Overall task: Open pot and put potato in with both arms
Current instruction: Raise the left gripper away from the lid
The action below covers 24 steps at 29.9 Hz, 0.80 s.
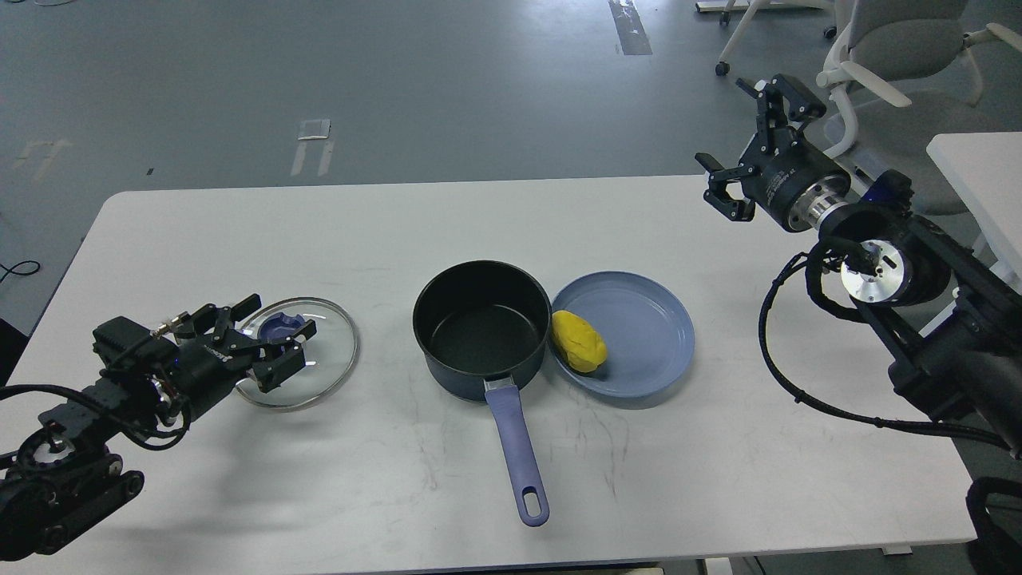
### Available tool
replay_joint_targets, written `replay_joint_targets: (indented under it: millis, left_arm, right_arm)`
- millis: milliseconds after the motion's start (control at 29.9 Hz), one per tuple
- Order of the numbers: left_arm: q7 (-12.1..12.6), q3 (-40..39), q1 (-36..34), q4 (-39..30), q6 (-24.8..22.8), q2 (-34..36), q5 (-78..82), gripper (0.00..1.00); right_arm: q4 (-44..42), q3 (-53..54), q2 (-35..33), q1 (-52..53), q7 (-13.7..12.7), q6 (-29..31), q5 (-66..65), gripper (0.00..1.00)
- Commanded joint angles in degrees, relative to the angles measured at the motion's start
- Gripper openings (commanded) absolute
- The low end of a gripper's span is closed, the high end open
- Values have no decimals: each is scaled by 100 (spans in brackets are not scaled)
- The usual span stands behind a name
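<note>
Yellow potato (580, 340) on the plate (647, 375) wants the spread, empty right pincer (738, 136), held still up high; left pincer (267, 343), fingers apart, straddles the lid (335, 359) knob.

An office-like lab space is shown. A plain white tabletop (239, 239) is set on a bare grey floor (399, 80) marked with strips of tape (313, 129), and wheeled office chairs (894, 56) are seen beside a second white desk (978, 172).

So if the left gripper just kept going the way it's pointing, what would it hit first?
Probably the glass lid: the left gripper points right, open around its blue knob. Whether it touches is unclear.
</note>
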Motion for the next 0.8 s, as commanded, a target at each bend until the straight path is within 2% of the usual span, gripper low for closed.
replay_joint_targets:
  millis: [0, 167, 301, 402, 435, 502, 535, 569, 602, 636, 703, 736, 770]
  left_arm:
    - [-44, -13, -258, -153, 0, 8, -280, 99]
    - [-228, -13, -750, -399, 0, 44, -1421, 99]
    - [-229, -83, -1260, -532, -5, 61, -2678, 99]
    - [-185, -127, -1901, -550, -636, 52, -4681, 99]
    - [-176, -110, -2225, -515, -1073, 79, -5599, 99]
    - [-158, -109, -2517, -471, -1768, 131, -6456, 99]
    - [-97, -127, -2709, -444, -2572, 201, -7235, 99]
    - [69, -188, -2798, -435, -3172, 263, -8052, 99]
    - [192, -250, -2817, -435, -3343, 272, -8443, 99]
    - [507, -407, -2826, -453, -3519, 255, -9056, 99]
    - [877, -574, -2808, -479, -3626, 220, -9517, 99]
    - [1201, -758, -2782, -505, -3748, 150, -9780, 99]
    - [1326, -856, -2747, -514, -3836, 80, -9878, 99]
  right_arm:
    - [-1, 5, -3, 14, 0, 0, -4, 100]
    - [8, 5, -3, 32, 0, 0, -4, 100]
    - [8, -3, -3, 41, 0, 9, -4, 100]
    - [16, -3, -3, 49, 0, 17, -4, 100]
    - [17, -3, -3, 67, 0, 26, -4, 100]
    - [25, -12, -12, 76, 9, 26, -4, 100]
    - [34, -21, -12, 84, 9, 26, -22, 100]
    - [43, -30, -12, 93, 9, 35, -57, 100]
    - [43, -30, -12, 93, 9, 35, -83, 100]
    - [60, -30, -12, 102, 9, 52, -109, 100]
    - [87, -47, -20, 146, 9, 88, -118, 100]
    - [139, -160, -81, 224, 9, 105, -118, 100]
    - [174, -231, -134, 260, 17, 114, -118, 100]
